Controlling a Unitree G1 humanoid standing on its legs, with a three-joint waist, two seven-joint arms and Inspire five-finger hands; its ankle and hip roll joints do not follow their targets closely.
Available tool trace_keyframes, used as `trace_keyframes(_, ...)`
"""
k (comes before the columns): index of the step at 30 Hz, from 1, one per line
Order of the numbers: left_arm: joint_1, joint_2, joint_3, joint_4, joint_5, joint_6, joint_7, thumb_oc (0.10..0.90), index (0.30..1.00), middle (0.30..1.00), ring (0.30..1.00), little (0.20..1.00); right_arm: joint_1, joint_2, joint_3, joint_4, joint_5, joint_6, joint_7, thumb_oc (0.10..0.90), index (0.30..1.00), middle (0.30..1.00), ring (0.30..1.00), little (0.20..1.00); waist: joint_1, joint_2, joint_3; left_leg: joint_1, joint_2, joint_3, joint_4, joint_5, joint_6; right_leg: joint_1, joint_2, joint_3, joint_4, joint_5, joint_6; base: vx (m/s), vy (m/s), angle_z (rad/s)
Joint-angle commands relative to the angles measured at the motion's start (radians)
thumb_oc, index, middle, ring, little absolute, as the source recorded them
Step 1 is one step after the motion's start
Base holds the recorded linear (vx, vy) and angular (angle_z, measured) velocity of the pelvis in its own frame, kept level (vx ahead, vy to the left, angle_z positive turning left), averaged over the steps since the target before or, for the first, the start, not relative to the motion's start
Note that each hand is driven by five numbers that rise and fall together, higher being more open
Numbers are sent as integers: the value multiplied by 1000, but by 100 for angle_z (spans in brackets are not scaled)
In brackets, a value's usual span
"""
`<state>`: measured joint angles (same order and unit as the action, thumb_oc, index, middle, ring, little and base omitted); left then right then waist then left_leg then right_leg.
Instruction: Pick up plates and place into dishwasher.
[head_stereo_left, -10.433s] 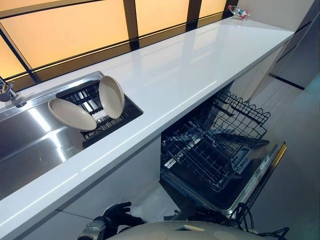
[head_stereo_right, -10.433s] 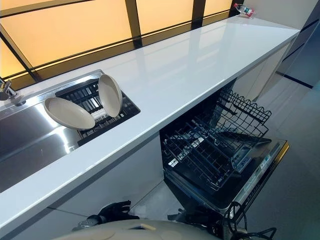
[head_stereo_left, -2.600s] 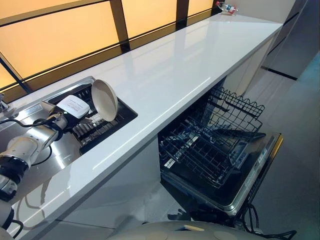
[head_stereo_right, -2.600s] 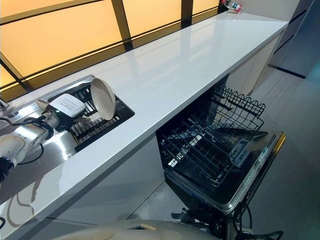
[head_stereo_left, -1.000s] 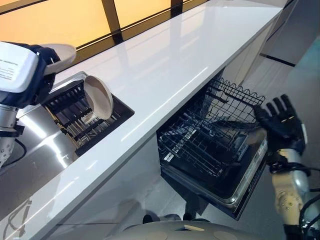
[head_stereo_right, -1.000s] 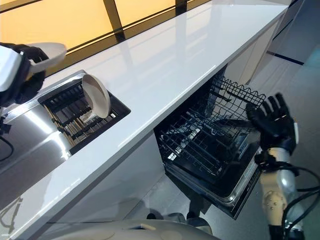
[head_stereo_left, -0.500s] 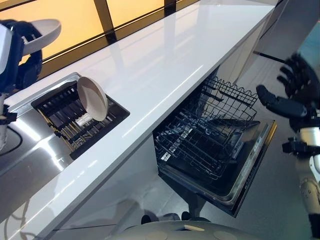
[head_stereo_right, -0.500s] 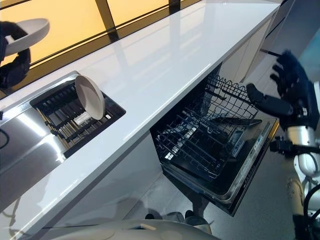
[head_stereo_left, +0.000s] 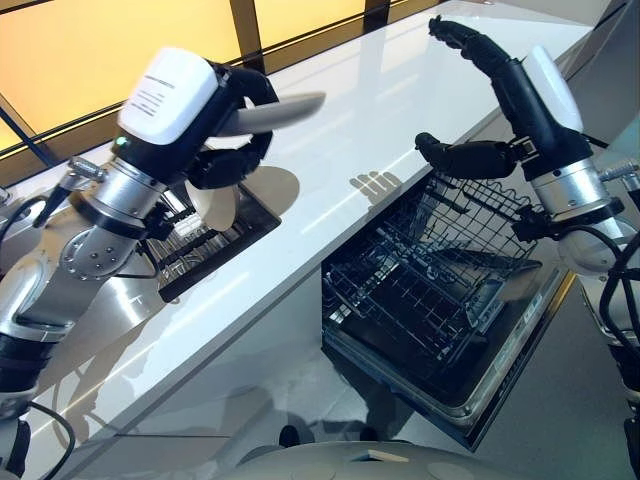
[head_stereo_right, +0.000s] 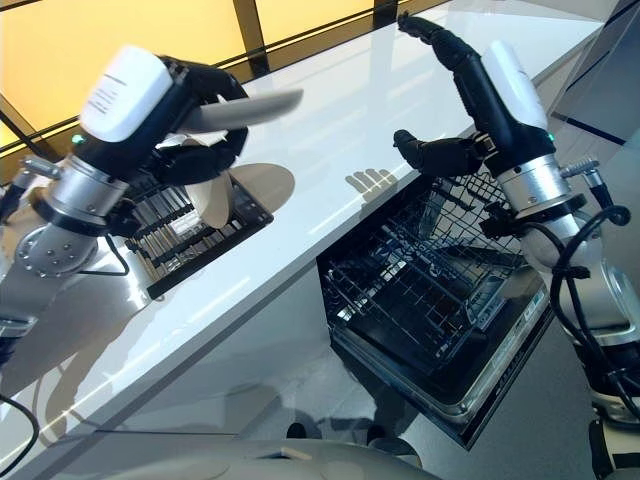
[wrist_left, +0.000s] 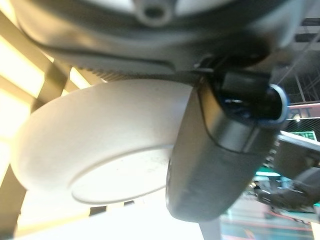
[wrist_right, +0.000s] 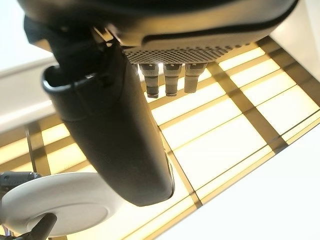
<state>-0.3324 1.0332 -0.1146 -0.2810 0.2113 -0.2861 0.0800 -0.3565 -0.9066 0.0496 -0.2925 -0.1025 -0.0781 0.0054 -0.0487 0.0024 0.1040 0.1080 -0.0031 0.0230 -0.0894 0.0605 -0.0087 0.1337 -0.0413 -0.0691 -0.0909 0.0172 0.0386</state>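
White counter (head_stereo_left: 350, 130) runs beneath both hands: left hand (head_stereo_left: 225, 130) grips a plate (head_stereo_left: 275, 110), right hand (head_stereo_left: 480, 110) spread empty opposite, likely awaiting handover toward the dishwasher (head_stereo_left: 440, 300).

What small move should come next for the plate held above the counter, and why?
Probably a handover: the left hand grips the round beige plate above the white counter, while the open right hand waits opposite, nearer the open dishwasher's black wire rack. Bring the plate across.

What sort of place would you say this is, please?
Most likely a mock kitchen in an exhibition hall or lab: a long white countertop, a steel sink with a dish rack, and an open dishwasher under the counter.
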Motion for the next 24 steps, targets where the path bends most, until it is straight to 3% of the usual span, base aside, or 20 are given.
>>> trace_keyframes(1, -202, -6, 20, 3, -119, -39, 12, 100, 300, 300, 300, 200, -165, -75, -9, -7, -40, -25, -46, 800, 900, 900, 900, 900, 12, -17, -56, 26, -76, 2, 2, -99, 46, -25, 56, -19, 47, -8, 29, 1, -7, 4)
trace_keyframes(6, -236, -21, -14, -2, -152, -48, -25, 100, 300, 300, 300, 200, -208, -75, 41, 2, -54, -14, -10, 800, 900, 900, 900, 900, 17, -19, -55, 27, -76, -1, 2, -99, 46, -22, 55, -23, 49, -11, 28, 4, -9, 7)
trace_keyframes(14, -265, -12, -39, 7, -157, -52, -13, 100, 300, 300, 300, 200, -245, -98, 120, -11, 2, 14, 157, 800, 900, 900, 900, 900, 15, -21, -60, 29, -74, 2, 2, -98, 45, -21, 54, -27, 53, -16, 26, 2, -3, 3)
trace_keyframes(24, -286, -54, -85, 8, -226, -44, -82, 100, 300, 300, 300, 200, -318, -25, 203, -20, 43, -18, 162, 800, 900, 900, 900, 900, 22, -19, -56, 36, -75, 0, 2, -99, 46, -14, 55, -27, 53, -18, 23, 0, 0, 0)
